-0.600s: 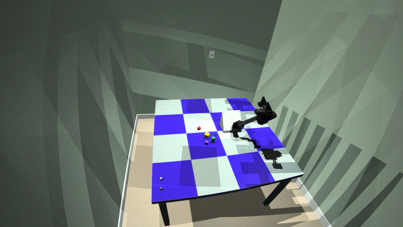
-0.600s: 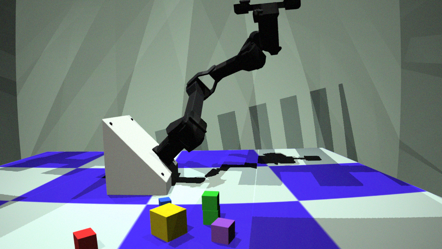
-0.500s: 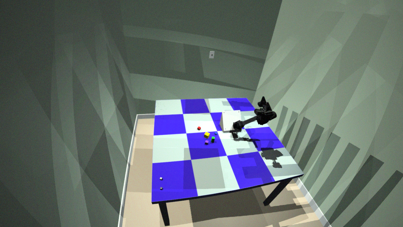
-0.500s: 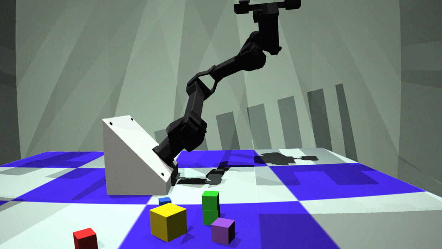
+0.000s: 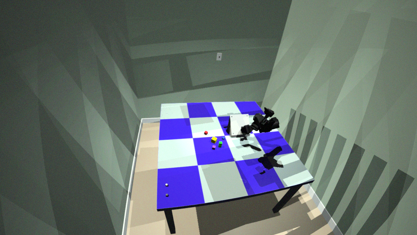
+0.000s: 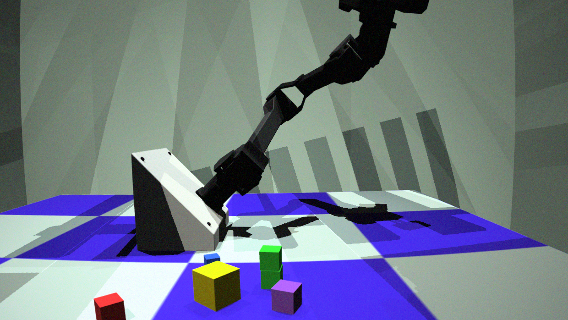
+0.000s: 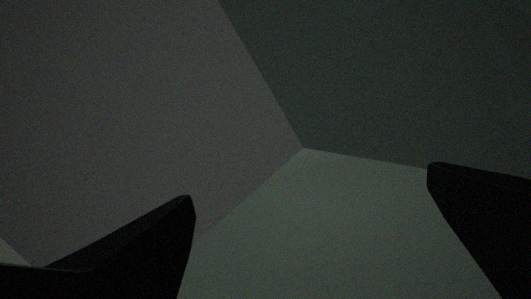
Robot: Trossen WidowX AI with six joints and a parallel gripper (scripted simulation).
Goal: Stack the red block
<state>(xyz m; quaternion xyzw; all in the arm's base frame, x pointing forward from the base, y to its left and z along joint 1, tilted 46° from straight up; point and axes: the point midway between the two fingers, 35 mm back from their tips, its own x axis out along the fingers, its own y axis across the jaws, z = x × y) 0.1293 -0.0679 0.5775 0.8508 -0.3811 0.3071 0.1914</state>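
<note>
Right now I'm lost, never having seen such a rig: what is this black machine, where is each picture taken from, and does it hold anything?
The black machine is a robot arm bolted to a slanted white base on a checkered table. One picture looks down from high up, one sits low at table level, one rides on the wrist. The gripper is open and holds nothing, aimed at the room's walls. On the table: a red block, a two-block green tower, and yellow, purple and blue blocks.

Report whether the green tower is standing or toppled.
Standing. In the exterior view the green tower shows two green cubes, one squarely on the other, upright on the table. The red block sits apart, not yet stacked.
</note>
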